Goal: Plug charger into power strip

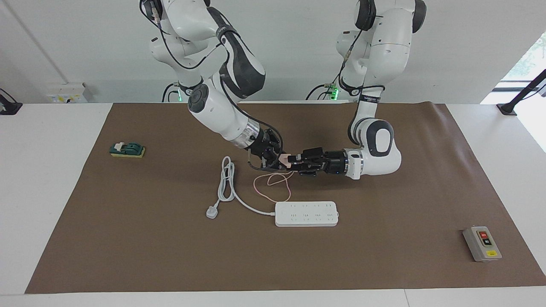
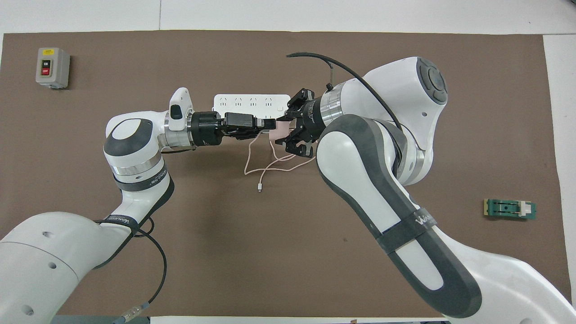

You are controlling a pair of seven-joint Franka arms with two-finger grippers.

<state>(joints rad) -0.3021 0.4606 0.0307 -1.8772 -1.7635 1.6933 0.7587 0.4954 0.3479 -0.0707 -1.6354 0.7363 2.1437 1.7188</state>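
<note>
Bright, even indoor light fills both views, and both are sharp with no motion blur. In the facing view, daylight from a window (image 1: 527, 64) at about 2 o'clock blows out to white glare. The brown mat (image 1: 384, 264) is matte, without reflections. Shadows beneath the arms are soft and faint. White arm shells look slightly overexposed in the overhead view.
</note>
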